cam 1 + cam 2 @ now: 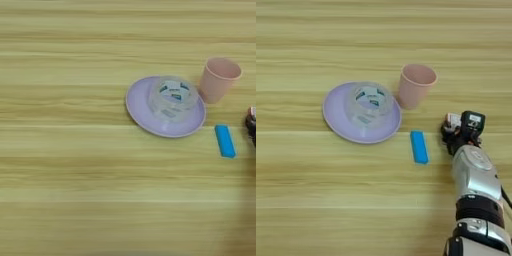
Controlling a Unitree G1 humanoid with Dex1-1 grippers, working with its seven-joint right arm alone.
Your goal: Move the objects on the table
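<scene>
Reaching in from the right, our gripper [458, 131] seemingly clasped a small red-and-white box [453, 120]; we couldn't confirm. The tape roll [370, 103] sat on a lilac plate [336, 115].

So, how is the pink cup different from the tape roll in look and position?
The pink cup is opaque and taller; the tape roll is clear, low and wide, with bluish print. The cup stands directly on the table, while the roll lies flat on the lilac plate. Both are round and open on top.
</scene>
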